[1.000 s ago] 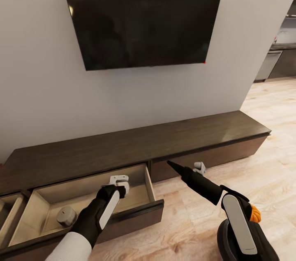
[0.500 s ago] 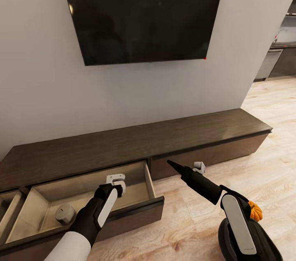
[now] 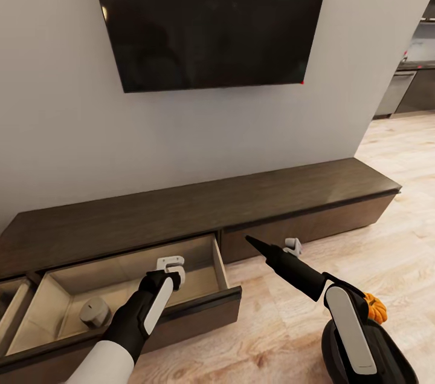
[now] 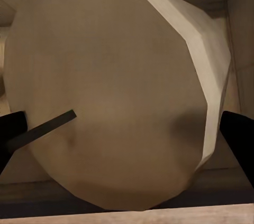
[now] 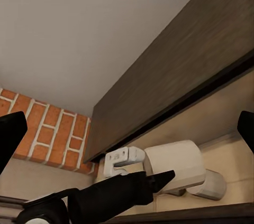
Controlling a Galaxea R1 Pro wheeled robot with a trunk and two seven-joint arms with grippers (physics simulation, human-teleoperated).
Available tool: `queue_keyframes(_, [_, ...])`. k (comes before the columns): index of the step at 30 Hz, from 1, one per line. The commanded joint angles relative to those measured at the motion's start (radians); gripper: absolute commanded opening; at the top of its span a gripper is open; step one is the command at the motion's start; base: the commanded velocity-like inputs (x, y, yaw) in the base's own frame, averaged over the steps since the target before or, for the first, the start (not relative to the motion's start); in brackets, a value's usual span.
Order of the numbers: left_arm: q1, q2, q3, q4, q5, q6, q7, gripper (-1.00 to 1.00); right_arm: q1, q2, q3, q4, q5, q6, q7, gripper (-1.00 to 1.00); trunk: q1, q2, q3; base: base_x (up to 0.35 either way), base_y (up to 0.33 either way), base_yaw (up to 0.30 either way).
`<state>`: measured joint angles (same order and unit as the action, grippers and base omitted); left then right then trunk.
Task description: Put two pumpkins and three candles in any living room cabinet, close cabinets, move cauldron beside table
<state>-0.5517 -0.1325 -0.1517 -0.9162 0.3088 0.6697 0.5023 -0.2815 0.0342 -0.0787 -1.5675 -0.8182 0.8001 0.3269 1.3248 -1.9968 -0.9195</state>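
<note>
Before us runs the cabinet [image 3: 199, 208] — long, low, dark-brown wood with a flat matte top and plain handle-less fronts — set against a smooth pale wall under a glossy black screen [image 3: 211, 15]. One of its drawers [image 3: 130, 293] stands pulled out, showing pale wood walls and floor. Inside it near the left lies a candle [image 3: 95, 311], a stubby cream cylinder; in the left wrist view another candle's faceted round face sits right in front of the camera, with a thin dark wick across it. Our left pincer [image 3: 171, 269], white-tipped on a black sleeve, hangs over the drawer's middle, and the dark finger tips [image 4: 238, 134] at both edges of the wrist view show it spread, holding that other candle. Our right pincer [image 3: 292, 246] reaches toward the closed front right of the drawer; it is spread. Low on the right, on the light plank floor [image 3: 386, 251], sits the round black cauldron [image 3: 335, 351], and a ribbed orange pumpkin [image 3: 376, 308] peeks out beside our right forearm.
</note>
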Motion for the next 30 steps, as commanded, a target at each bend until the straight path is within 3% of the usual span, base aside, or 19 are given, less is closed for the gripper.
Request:
queue_keyframes(1, [-0.001, 0.000, -0.002, -0.001, 0.010, 0.002, 0.007, -1.00, -0.001, 0.001, -0.003, 0.000, 0.002, 0.007, 0.005, 1.00, 0.000, 0.000, -0.001, 0.000, 0.000, 0.000])
queue_keyframes(20, [-0.001, 0.001, -0.006, -0.001, 0.010, 0.004, 0.007, -1.00, -0.001, 0.003, -0.001, 0.000, 0.002, 0.007, 0.004, 1.00, 0.000, 0.000, -0.001, 0.076, 0.000, 0.000])
queue_keyframes(26, [-0.001, -0.001, -0.003, -0.001, 0.010, 0.037, 0.007, -1.00, -0.001, 0.003, -0.001, 0.000, 0.002, 0.007, 0.004, 1.00, 0.000, 0.000, -0.001, 0.005, 0.000, 0.000])
queue_keyframes(30, [-0.001, -0.002, -0.001, -0.001, 0.010, 0.042, 0.007, -1.00, -0.001, 0.003, -0.001, 0.000, 0.002, 0.007, 0.004, 1.00, 0.015, -0.028, -0.013, 0.000, 0.000, 0.000])
